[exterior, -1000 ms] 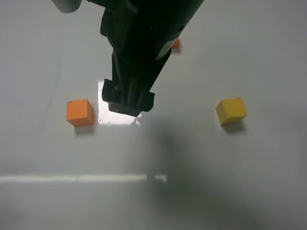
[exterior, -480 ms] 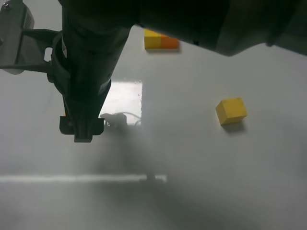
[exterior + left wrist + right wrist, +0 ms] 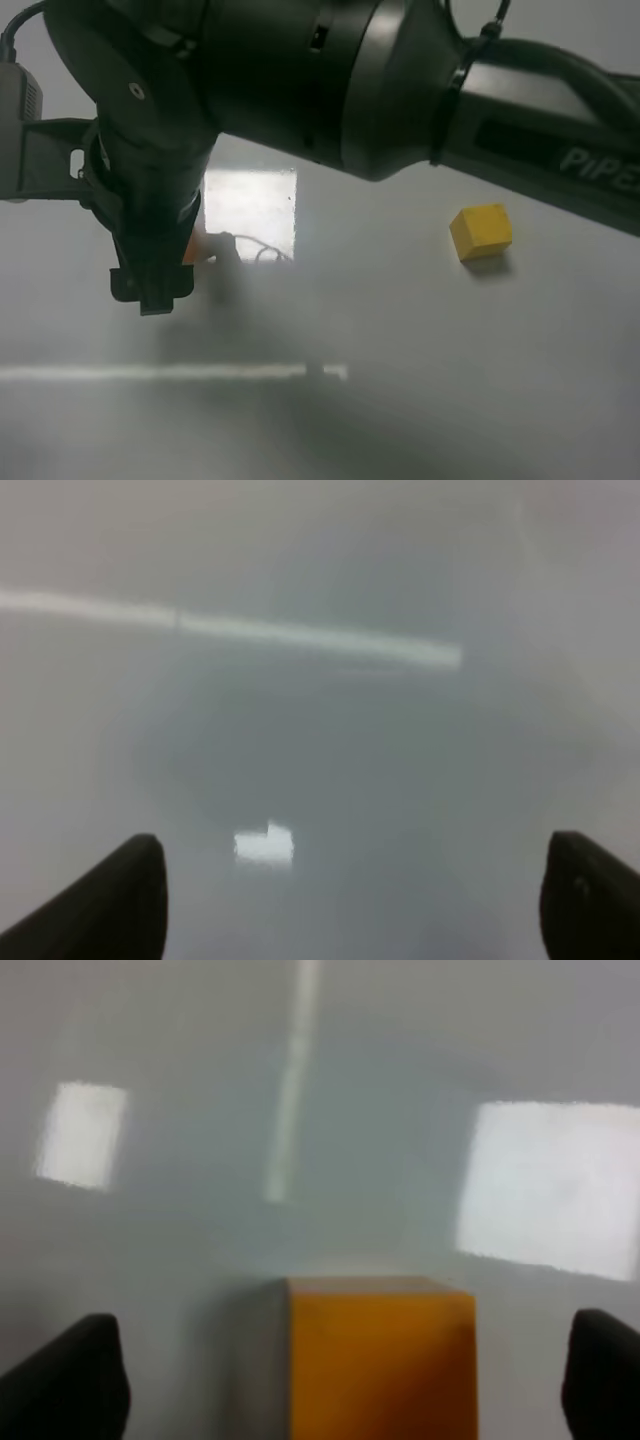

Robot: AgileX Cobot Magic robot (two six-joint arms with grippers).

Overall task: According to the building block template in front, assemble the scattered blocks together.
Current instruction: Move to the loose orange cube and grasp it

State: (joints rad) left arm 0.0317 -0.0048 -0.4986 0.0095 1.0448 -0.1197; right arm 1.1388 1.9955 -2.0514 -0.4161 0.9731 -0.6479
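The orange cube (image 3: 193, 247) lies on the left of the table, mostly hidden under my right arm. My right gripper (image 3: 152, 290) has reached across the middle and hangs over it. In the right wrist view the orange cube (image 3: 380, 1360) sits between the two spread fingers of the right gripper (image 3: 340, 1380), which is open. The mustard-yellow cube (image 3: 481, 231) lies alone on the right. The yellow-orange template bar is hidden behind the arm. My left gripper (image 3: 350, 900) is open over bare table, with nothing between its fingers.
The grey table (image 3: 400, 380) has a bright square glare patch (image 3: 250, 210) next to the orange cube and a pale reflected stripe (image 3: 170, 372) nearer the front. My right arm (image 3: 420, 90) spans the whole back of the exterior view.
My right arm has swung left and down until its gripper covers the orange cube. The arm now hides the template bar, which showed half a second ago. The yellow cube has not moved.
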